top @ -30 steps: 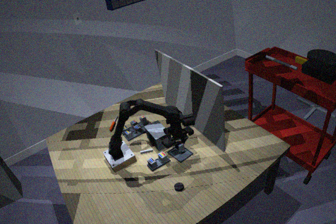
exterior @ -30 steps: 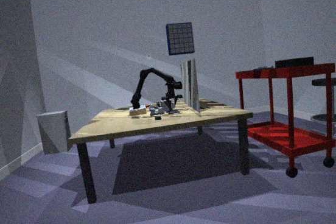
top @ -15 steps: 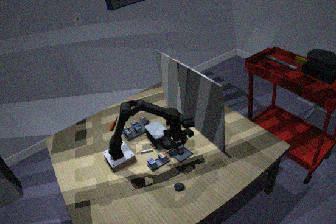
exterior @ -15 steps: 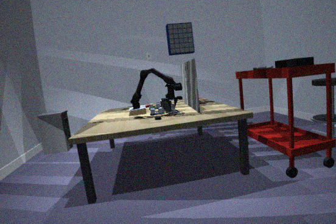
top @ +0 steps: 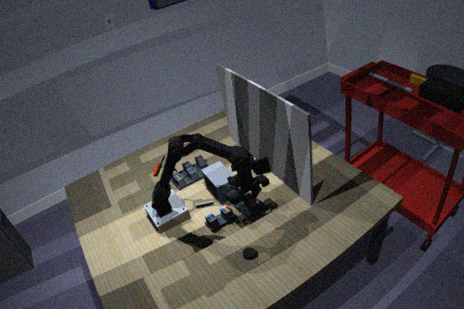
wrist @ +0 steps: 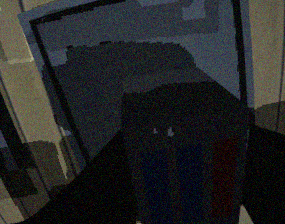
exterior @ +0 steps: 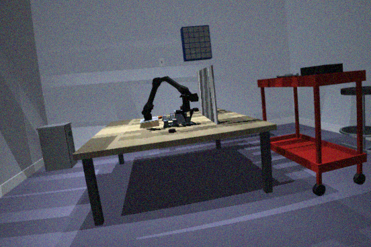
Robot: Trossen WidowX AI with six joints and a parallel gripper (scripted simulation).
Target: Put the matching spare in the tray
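Observation:
My gripper [top: 253, 208] [wrist: 170, 131] is shut on a dark block-shaped spare [wrist: 185, 120] with two blue stripes and one red stripe. In the wrist view the spare is over the tray [wrist: 247, 55], which has a pale blue rim with a dark inner line. The arm hides most of the tray in the top view; whether the spare touches it cannot be told. Two other spares [top: 211, 220] [top: 227, 212] stand in a dark holder beside it. A large grey-topped box [top: 217, 173] stands behind them. The printed codes are not legible.
A tall striped panel [top: 269, 129] [exterior: 208, 94] stands close beyond the gripper. A second dark holder [top: 187, 180] with small units is near the arm's base. A pale bar [top: 204, 203], an orange-handled tool [top: 157, 169] and a black disc [top: 250, 254] [exterior: 172, 131] lie on the table.

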